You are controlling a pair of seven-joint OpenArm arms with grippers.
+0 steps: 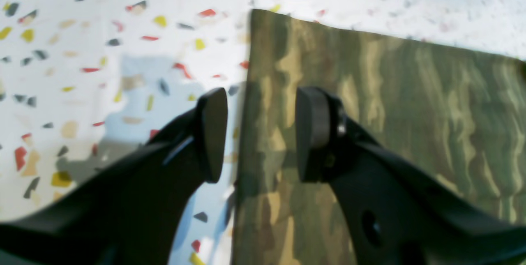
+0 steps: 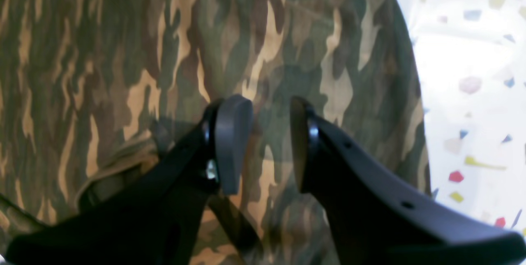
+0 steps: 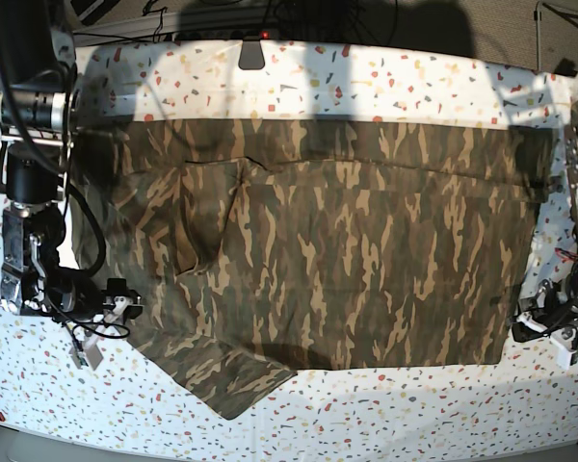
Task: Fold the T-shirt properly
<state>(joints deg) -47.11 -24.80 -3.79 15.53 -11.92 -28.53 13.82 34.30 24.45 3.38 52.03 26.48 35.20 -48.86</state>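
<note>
The camouflage T-shirt (image 3: 337, 241) lies spread wide over the speckled table (image 3: 385, 82), with a sleeve (image 3: 222, 371) sticking out toward the front left. In the left wrist view my left gripper (image 1: 261, 92) is open and straddles the straight side edge of the T-shirt (image 1: 390, 104), one finger (image 1: 213, 133) over bare table, the other over cloth. My right gripper (image 2: 267, 100) also stands open, hovering just above the T-shirt (image 2: 123, 51) near its edge, nothing between its pads. In the base view the left gripper (image 3: 538, 329) is at the shirt's right edge and the right gripper (image 3: 116, 303) at its left.
The white tabletop with coloured flecks (image 1: 102, 31) shows around the shirt. A small dark mount (image 3: 251, 53) and cables sit at the back edge. The arm columns (image 3: 34, 144) stand at both sides, and the table's front edge runs just below the sleeve.
</note>
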